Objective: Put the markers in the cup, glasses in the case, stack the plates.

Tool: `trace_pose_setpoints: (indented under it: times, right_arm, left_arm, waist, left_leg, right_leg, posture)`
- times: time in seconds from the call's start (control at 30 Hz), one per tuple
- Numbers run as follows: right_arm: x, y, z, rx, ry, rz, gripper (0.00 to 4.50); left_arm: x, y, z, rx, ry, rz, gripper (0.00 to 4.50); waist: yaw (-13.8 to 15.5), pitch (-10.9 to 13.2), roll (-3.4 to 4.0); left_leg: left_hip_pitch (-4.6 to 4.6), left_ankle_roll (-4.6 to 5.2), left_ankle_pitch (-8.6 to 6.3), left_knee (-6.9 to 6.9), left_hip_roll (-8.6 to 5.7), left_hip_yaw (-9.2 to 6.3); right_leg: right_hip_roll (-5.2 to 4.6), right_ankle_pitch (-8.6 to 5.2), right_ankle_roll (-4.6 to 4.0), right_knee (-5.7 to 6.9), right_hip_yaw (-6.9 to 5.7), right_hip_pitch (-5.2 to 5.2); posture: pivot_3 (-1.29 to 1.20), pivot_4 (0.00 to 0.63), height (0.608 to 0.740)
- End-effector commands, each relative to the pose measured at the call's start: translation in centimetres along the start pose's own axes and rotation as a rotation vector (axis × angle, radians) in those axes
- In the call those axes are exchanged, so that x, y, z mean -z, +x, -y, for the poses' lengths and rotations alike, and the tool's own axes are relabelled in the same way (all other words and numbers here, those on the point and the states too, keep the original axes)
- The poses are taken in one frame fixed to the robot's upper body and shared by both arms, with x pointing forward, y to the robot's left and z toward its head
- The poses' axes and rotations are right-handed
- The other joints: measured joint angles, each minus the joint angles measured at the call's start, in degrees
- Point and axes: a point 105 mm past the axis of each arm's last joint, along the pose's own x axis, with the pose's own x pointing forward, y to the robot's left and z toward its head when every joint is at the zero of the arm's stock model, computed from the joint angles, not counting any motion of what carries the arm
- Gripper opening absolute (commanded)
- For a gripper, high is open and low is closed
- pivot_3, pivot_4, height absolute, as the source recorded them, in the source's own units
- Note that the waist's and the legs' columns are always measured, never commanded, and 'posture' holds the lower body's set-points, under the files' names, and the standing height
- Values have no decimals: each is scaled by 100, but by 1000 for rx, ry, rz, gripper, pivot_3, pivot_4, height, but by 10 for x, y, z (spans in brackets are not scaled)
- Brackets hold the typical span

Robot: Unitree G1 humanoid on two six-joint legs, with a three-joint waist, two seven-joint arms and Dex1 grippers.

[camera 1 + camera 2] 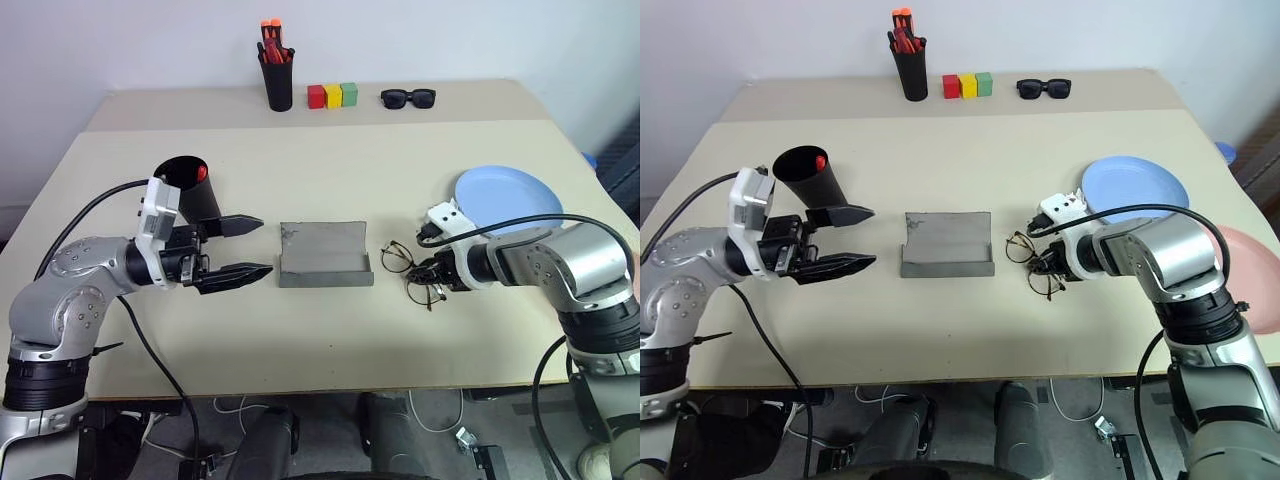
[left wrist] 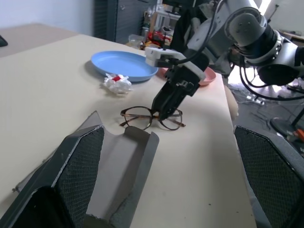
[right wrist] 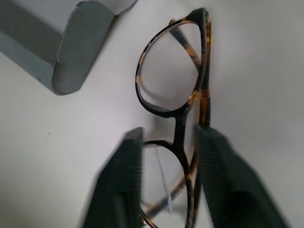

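Right gripper fingers closing astride glasses bridge, for lift toward open case at 9 o'clock. Left gripper fingers spread, empty, waiting beside case.

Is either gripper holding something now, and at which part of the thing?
The right gripper holds nothing yet; it is still closing around the glasses at the bridge. The left gripper is open and holds nothing.
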Motion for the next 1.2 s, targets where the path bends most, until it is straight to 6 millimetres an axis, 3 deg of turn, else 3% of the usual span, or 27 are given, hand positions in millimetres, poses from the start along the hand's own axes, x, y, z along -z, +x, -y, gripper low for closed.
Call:
trace_pose_setpoints:
  times: [0.03, 0.3, 0.53, 0.67, 0.87, 1.03, 1.2]
  right_arm:
    - [-6, -4, 4, 33, -16, 24, 35]
    - [-24, -22, -1, 6, -69, 89, 35]
    - [-71, -46, -29, -113, -272, 295, 35]
    - [-90, -37, -49, -173, -443, 426, 35]
    - [-113, -15, -73, -289, -513, 495, 35]
    - [-103, 13, -88, -372, -550, 443, 35]
    - [-89, 33, -82, -346, -602, 371, 35]
  left_arm:
    - [-8, 1, 2, 10, 45, 8, 4500]
    - [-10, -7, 0, -17, 21, 10, 4500]
    - [-19, -31, 6, -85, -40, 26, 4500]
    - [-16, -43, 17, -99, -83, -1, 4500]
    - [-14, -56, 23, -110, -133, 0, 4500]
    - [-13, -59, 25, -130, -115, -7, 4500]
    - [-9, -60, 29, -149, -97, -13, 4500]
  waist:
    - [-1, -5, -7]
    - [1, -5, -9]
    - [-48, -2, -4]
    - [-40, -1, -4]
    - [-38, -1, -4]
    - [-26, -1, -4]
    - [-30, 0, -3]
  left_leg:
    - [3, 0, 0, 0, 0, 0]
    - [3, 0, 0, 1, 0, 0]
    - [-3, 0, 0, -9, 9, 2]
    - [-4, 2, -2, -11, 12, 4]
    - [0, 1, -1, -8, 12, 5]
    - [-6, 0, -2, -12, 12, 4]
    - [-12, -1, -2, -12, 12, 4]
  right_leg:
    - [0, 0, 0, 0, 0, 3]
    - [0, 0, 0, 0, 0, 4]
    - [10, -1, 0, -1, 0, -10]
    - [12, -1, 0, -4, 1, -10]
    - [12, 0, -1, 0, 2, -10]
    - [12, 1, -5, -1, 2, -17]
    - [12, 3, -8, 1, 3, -28]
  posture:
    - [0, 150, 740]
    - [0, 150, 740]
    - [0, 150, 740]
    - [0, 150, 740]
    - [0, 150, 740]
    - [0, 150, 740]
    - [0, 150, 740]
